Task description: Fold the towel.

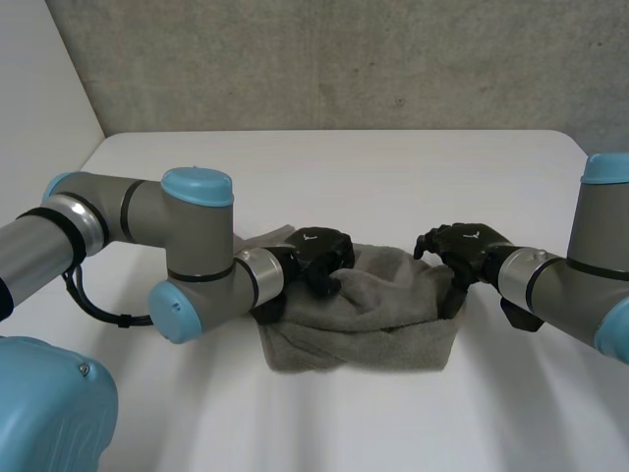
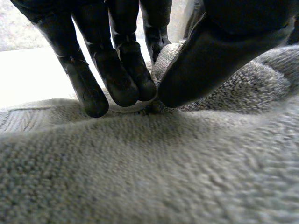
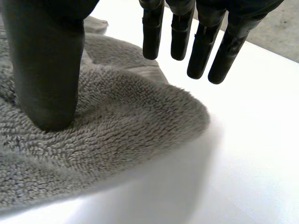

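A grey towel (image 1: 373,315) lies rumpled and partly folded in the middle of the white table (image 1: 344,167). My left hand (image 1: 319,251) is on the towel's far left part. In the left wrist view its fingers (image 2: 121,74) and thumb close together on a raised ridge of the towel (image 2: 140,163), pinching it. My right hand (image 1: 467,246) is at the towel's right edge. In the right wrist view its thumb (image 3: 46,70) rests on the towel (image 3: 117,121), while the straight fingers (image 3: 201,46) hang apart from it above the table, holding nothing.
Bare white table (image 3: 252,140) lies right of the towel and on its far side. A grey wall (image 1: 344,59) rises behind the table's far edge. Both forearms reach in low from the sides.
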Controlling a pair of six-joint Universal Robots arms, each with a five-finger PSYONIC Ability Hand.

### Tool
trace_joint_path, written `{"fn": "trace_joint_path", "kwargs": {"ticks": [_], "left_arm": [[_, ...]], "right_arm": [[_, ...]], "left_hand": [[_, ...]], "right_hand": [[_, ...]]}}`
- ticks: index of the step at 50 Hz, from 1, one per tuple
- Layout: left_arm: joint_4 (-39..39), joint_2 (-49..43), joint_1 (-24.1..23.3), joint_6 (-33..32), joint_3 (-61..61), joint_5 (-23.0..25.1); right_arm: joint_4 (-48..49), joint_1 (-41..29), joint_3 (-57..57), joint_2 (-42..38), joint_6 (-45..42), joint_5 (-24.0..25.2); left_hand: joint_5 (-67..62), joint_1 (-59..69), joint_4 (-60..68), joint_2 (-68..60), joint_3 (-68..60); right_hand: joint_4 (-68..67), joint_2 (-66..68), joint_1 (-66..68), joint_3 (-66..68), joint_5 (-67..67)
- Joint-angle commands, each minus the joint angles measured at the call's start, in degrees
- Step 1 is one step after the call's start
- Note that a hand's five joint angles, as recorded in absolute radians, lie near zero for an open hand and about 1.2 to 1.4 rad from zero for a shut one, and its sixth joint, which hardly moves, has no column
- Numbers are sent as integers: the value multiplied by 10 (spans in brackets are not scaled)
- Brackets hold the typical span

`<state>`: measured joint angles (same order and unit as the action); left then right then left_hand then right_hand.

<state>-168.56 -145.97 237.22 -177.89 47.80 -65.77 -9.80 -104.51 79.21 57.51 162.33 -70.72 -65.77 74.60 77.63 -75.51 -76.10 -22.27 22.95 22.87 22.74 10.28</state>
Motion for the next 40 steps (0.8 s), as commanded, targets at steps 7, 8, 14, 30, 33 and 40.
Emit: {"fn": "trace_joint_path", "kwargs": {"ticks": [7, 8, 14, 30, 33, 40], "left_arm": [[57, 66, -1, -38, 66, -1], [57, 76, 3, -46, 76, -3], [58, 95, 7, -51, 85, -6], [-88, 108, 40, -45, -204, -127], [-164, 127, 59, -37, -250, -187], [-209, 211, 74, -14, -180, -201]], "right_arm": [[0, -3, -8, -30, 0, -10], [0, -3, -8, -30, 0, -10], [-2, -15, -25, -52, 0, -7], [132, -42, -344, 50, 55, -30], [249, -41, -321, 92, 107, -55], [217, -42, -267, 124, 120, -46]], "left_hand": [[-42, 54, 24, -45, -39], [-42, 54, 24, -45, -39], [-42, 54, 24, -45, -39], [-42, 54, 24, -45, -39], [-42, 54, 24, -45, -39], [-42, 54, 24, -45, -39]], "right_hand": [[-59, 53, 53, 55, 79], [-60, 53, 54, 55, 80], [-363, 356, 357, 358, 382], [-577, 570, 571, 573, 597], [-577, 570, 571, 573, 597], [-577, 570, 571, 573, 597]]}}
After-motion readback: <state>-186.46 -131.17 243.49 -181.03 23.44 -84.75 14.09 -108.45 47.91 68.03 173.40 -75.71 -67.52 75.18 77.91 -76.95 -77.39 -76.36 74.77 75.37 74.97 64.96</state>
